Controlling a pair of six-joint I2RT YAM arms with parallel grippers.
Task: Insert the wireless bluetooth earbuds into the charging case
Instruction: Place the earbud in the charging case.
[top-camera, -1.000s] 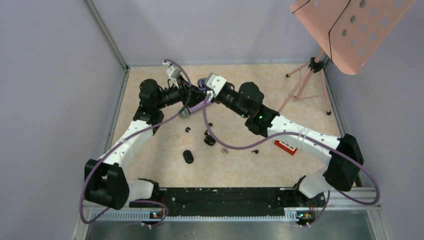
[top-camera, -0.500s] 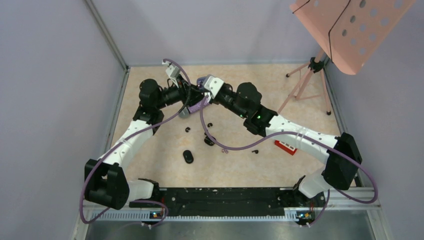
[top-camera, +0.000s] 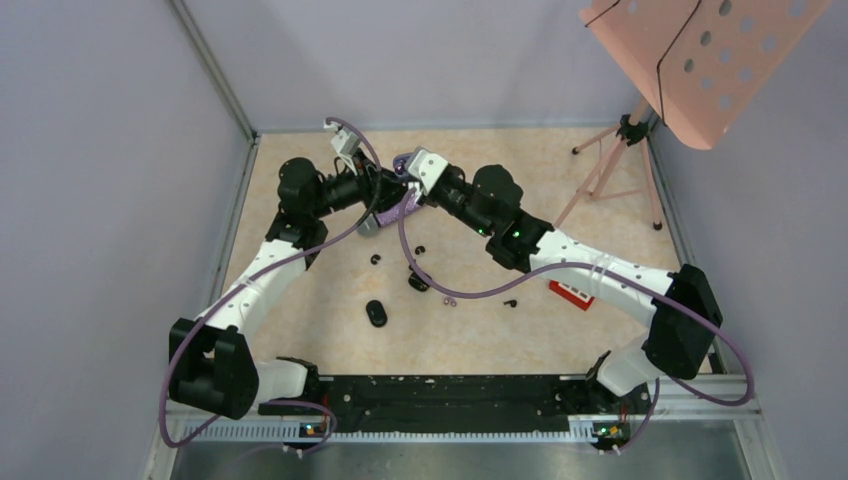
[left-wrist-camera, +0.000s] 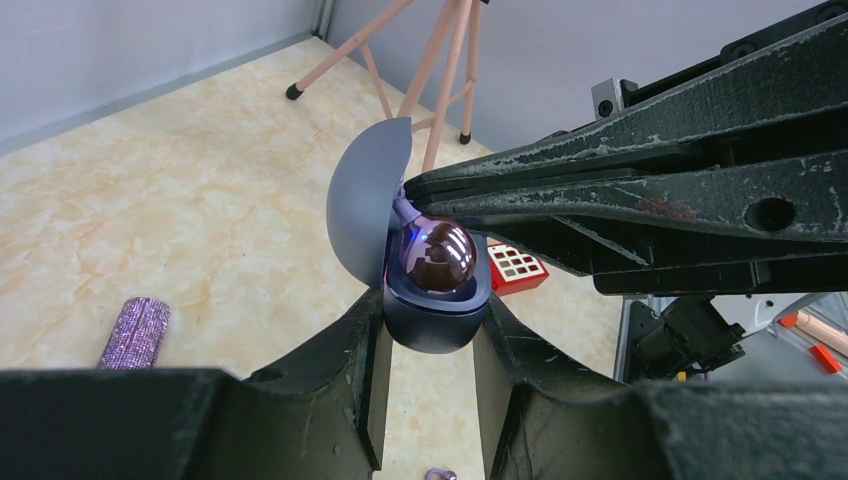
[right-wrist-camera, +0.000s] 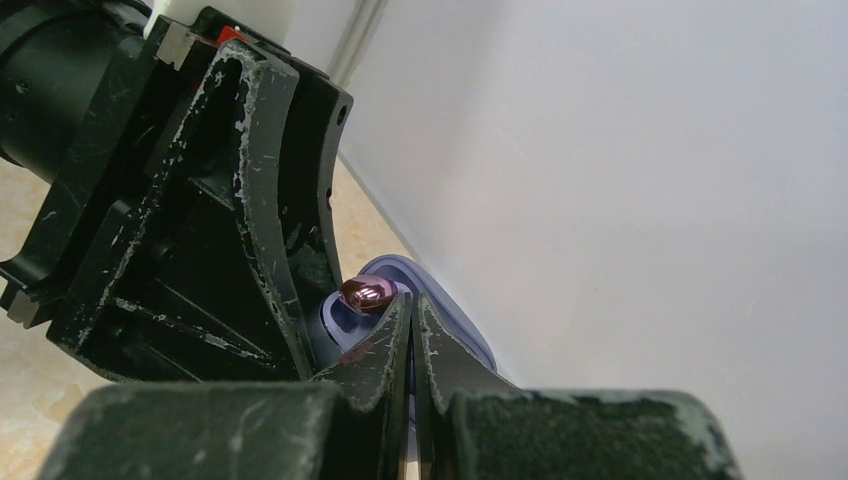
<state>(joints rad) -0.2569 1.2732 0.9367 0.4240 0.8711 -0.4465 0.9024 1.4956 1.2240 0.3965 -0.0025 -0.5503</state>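
Note:
My left gripper (left-wrist-camera: 428, 335) is shut on the base of an open blue-lilac charging case (left-wrist-camera: 436, 312), lid (left-wrist-camera: 365, 200) swung up to the left. A glossy purple-pink earbud (left-wrist-camera: 437, 255) sits in the case's pocket. My right gripper (right-wrist-camera: 411, 302) is shut with nothing between its fingers, and its tips rest against that earbud (right-wrist-camera: 368, 291). In the top view both grippers meet at the case (top-camera: 397, 208) above the far middle of the table. A lilac earbud (top-camera: 449, 299) and small black earbuds (top-camera: 376, 259) lie on the table.
A black oval case (top-camera: 376, 313) and another black case (top-camera: 418, 282) lie on the table. A red block (top-camera: 571, 294) is under the right arm. A purple glitter microphone (left-wrist-camera: 135, 333) lies on the table. A pink music stand (top-camera: 640, 150) stands back right.
My right gripper has edged slightly left, still at the case held by the left gripper. The left arm has hardly moved.

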